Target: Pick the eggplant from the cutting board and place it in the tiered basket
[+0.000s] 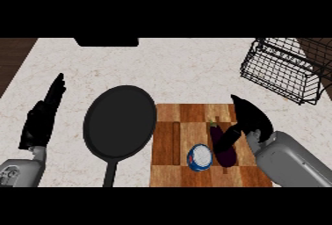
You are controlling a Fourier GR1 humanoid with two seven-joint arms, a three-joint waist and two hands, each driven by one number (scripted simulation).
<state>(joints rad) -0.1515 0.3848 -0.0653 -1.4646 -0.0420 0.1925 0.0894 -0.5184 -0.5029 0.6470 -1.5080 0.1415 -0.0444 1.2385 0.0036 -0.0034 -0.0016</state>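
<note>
Pale speckled counter (188, 70) fills the view, and you can use the cutting board (194, 145) as your landmark for everything else. On the board's right half lies the eggplant (224, 147), long axis running near-to-far w/ the stem end pointing away from you; it is still resting on the wood, not lifted. Just left of it on the board sits a small blue-and-white can (200, 157), close to the eggplant, so your grasp has little room on that side. Your right hand (250, 116) is at the board's right edge, beside the eggplant; fingers look straight and pressed together, thumb reaching across the eggplant's middle, nothing pinched yet. I judge it is placed there to close around the eggplant from the right, away from the can. Far-right of the board, well apart, stands the tiered basket (285, 70), black wire, open side up, so the carry should go up and away. Left of the board, touching or nearly so, lies a black pan (120, 125), handle toward you. Your left hand (42, 118) is well left of the board, open, fingers up, resting.
</note>
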